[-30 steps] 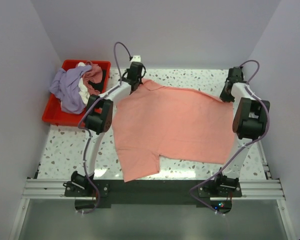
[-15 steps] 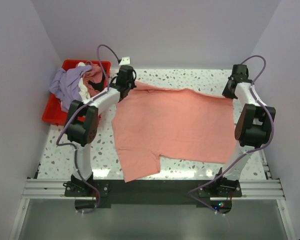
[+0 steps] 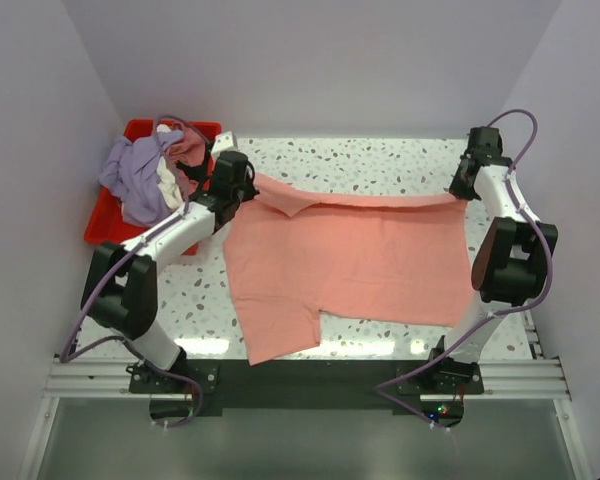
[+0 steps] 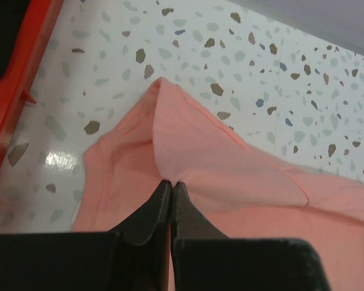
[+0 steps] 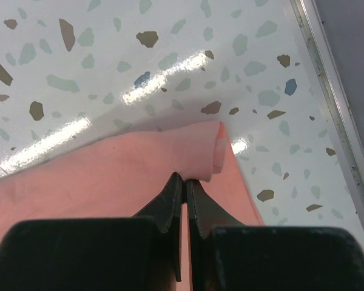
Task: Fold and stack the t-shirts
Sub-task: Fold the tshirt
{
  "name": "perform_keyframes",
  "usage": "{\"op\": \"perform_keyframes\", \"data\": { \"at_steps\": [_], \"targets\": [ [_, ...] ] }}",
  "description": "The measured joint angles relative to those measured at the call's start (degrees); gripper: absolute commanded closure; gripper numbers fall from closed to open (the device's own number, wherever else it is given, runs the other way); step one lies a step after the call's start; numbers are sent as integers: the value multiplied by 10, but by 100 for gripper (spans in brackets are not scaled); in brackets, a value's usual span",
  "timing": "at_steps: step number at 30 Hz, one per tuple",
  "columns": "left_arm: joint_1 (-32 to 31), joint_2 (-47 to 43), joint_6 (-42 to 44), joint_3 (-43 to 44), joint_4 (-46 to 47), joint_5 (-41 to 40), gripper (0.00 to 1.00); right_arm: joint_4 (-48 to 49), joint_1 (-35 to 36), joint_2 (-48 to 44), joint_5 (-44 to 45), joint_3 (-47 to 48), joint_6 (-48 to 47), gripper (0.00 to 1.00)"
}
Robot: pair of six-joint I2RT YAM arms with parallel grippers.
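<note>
The salmon-pink t-shirt (image 3: 350, 255) lies spread over the middle of the speckled table (image 3: 380, 155). Its near part rests flat, and one sleeve reaches toward the near edge on the left. Its far edge is lifted and drawn into a straight line between the two arms. The left gripper (image 4: 171, 182) is clamped on the far-left corner of this shirt: in its wrist view the fingertips meet with a fold of the pink cloth pinched between them, and the cloth rises to a peak just beyond them. The right gripper (image 5: 185, 177) is clamped on the far-right corner, near the table's right rail, with the hem curled over just past its tips. At the far-left corner of the table sits a red bin (image 3: 105, 228), just beside the left gripper. It holds a heap of a lavender tee (image 3: 135, 182), a white tee (image 3: 167, 185) and a dusty rose tee (image 3: 188, 150); the lavender one drapes over the bin's rim.
</note>
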Motion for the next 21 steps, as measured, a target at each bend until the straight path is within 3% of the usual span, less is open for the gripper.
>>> {"op": "perform_keyframes", "data": {
  "at_steps": [13,21],
  "targets": [
    [-54,-164,-105,-111,-102,-51,100,-28,0,-5,4,0,-4,100],
    [-70,-176,-129,-157,-120,-52,100,-47,0,-5,15,0,-8,96]
  ]
}}
